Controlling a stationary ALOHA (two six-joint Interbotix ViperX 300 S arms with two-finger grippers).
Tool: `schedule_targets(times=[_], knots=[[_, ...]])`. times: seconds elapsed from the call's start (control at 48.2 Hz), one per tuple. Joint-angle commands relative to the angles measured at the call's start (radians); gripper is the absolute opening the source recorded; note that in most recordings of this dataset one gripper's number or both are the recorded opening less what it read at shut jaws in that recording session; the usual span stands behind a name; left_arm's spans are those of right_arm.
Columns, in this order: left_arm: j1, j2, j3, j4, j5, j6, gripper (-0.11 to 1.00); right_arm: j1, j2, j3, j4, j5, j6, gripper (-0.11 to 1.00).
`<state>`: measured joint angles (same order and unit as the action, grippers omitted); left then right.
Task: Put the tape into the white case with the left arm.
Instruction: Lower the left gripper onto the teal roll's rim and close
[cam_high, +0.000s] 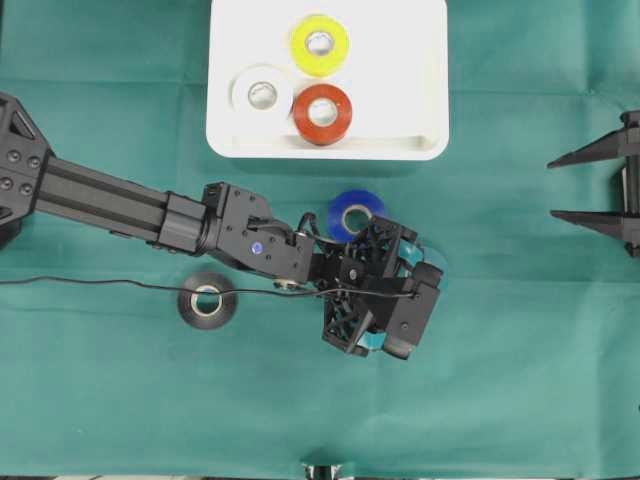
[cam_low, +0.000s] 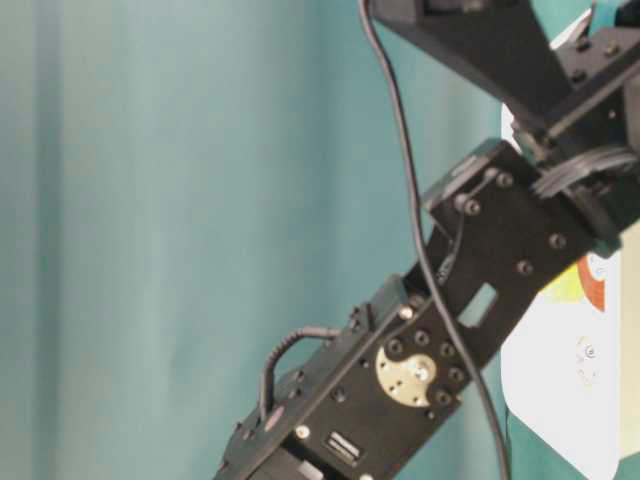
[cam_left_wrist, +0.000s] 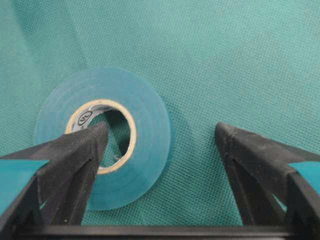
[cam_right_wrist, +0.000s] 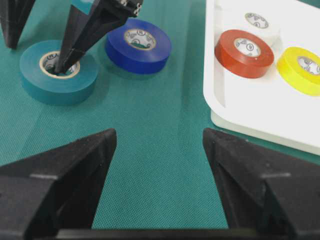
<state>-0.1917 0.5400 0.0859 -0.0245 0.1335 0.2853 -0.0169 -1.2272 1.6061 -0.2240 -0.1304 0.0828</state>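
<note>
Left arm (cam_high: 110, 200) is all black, a ribbed square beam into bolted blocky joints, with a small blue dot on one housing. A thin black cable (cam_high: 100, 282) trails off it. Its pointed fingers (cam_left_wrist: 80, 160) carry teal bands; the right gripper (cam_high: 600, 185) is plain black prongs.

We're seeing a blue roll (cam_high: 357, 212) lying flat on the green cloth (cam_high: 520, 380). In the overhead view, a black roll (cam_high: 207, 298) is lying well left of and slightly below the blue roll. A red roll (cam_high: 322, 112), a white roll (cam_high: 262, 94) and a yellow roll (cam_high: 319, 44) are sitting above it.
</note>
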Motion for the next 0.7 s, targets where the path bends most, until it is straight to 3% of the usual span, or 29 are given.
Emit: schedule_targets(times=[0.0,0.187,0.456,0.684], knots=[[-0.003,-0.018,-0.029,0.003,0.002,0.002,0.98,0.000,0.006,-0.008,-0.002,-0.005,0.000,0.97],[-0.003,-0.020,-0.029,0.003,0.000,0.002,0.90,-0.002,0.006,-0.008,-0.002,-0.005,0.000,0.97],[-0.003,-0.023,-0.028,0.003,0.000,0.000,0.24,-0.002,0.006,-0.009,-0.002,-0.005,0.000,0.97],[-0.003,-0.029,-0.026,0.003,0.002,0.000,0.25,0.000,0.006,-0.009,-0.002,-0.005,0.000,0.97]])
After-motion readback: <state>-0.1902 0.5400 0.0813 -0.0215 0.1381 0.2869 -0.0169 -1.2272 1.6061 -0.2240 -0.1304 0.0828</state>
